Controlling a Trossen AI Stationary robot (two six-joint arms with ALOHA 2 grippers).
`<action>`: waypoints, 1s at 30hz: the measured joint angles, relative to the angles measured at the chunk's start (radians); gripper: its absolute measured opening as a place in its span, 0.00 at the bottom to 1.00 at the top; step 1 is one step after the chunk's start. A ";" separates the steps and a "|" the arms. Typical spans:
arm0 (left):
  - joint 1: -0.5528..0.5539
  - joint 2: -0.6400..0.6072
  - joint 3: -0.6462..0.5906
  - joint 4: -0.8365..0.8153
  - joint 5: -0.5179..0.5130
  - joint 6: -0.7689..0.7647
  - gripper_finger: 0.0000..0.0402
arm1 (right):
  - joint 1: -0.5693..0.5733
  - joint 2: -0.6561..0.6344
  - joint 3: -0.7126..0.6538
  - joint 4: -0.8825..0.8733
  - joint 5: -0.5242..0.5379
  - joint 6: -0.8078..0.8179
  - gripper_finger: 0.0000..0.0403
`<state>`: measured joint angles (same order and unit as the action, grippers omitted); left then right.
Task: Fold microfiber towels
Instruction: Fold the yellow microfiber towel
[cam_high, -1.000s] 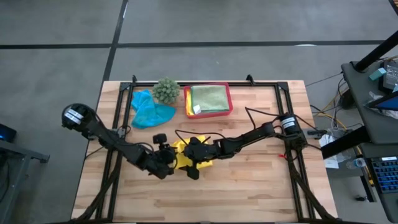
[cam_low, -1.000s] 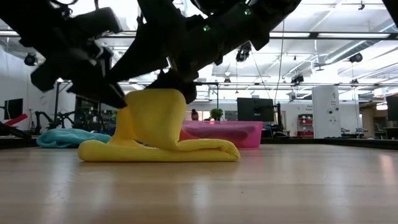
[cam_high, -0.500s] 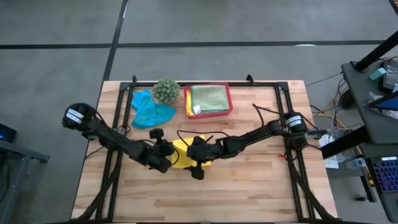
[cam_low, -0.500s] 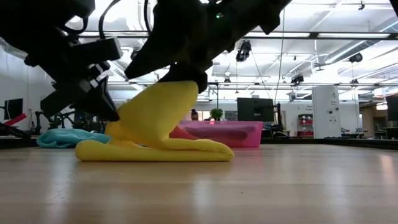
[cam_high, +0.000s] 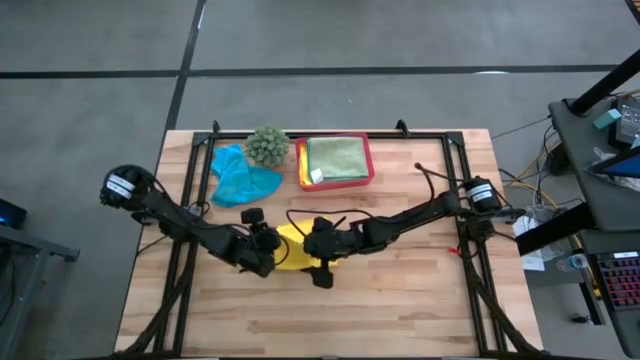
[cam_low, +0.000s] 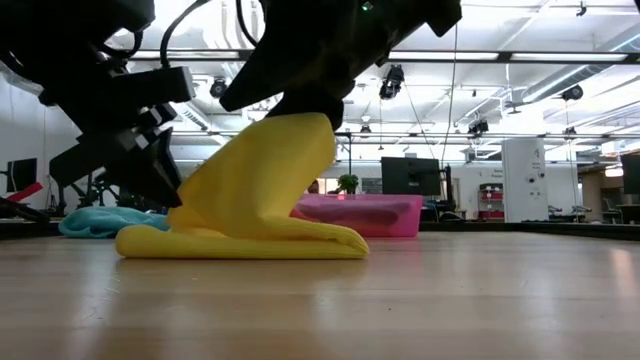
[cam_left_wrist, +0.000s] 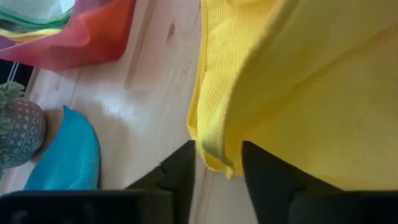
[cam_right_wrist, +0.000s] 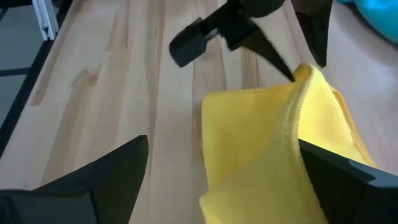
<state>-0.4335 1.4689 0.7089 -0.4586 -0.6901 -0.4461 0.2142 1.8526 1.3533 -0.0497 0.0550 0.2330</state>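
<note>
Both pincers at the yellow towel, centre of the counter

From overhead I see the yellow towel (cam_high: 297, 250) bunched at mid-frame on the wooden counter (cam_high: 400, 300), its upper fold raised in a hump. My left pincer (cam_high: 268, 258) sits at its left edge, fingers apart around the hem, grip I cannot tell. My right pincer (cam_high: 325, 262) is spread wide with one finger under the towel's fold, holding it up. The teal towel (cam_high: 240, 176) lies upper left; a green towel (cam_high: 335, 157) rests in the pink tray (cam_high: 369, 165).
</note>
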 joint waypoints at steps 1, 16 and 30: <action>0.000 0.000 0.004 0.001 0.001 0.000 0.32 | 0.000 0.000 0.000 0.008 0.014 -0.007 0.86; -0.008 -0.077 0.113 -0.024 0.047 0.104 0.55 | -0.025 0.083 -0.023 0.266 0.239 -0.124 0.86; 0.003 0.030 0.111 0.394 0.096 0.061 0.55 | 0.086 -0.220 -0.250 0.116 0.233 -0.227 0.82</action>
<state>-0.4310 1.4984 0.8197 -0.0648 -0.5943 -0.3847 0.3001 1.6329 1.1036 0.0664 0.2877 0.0065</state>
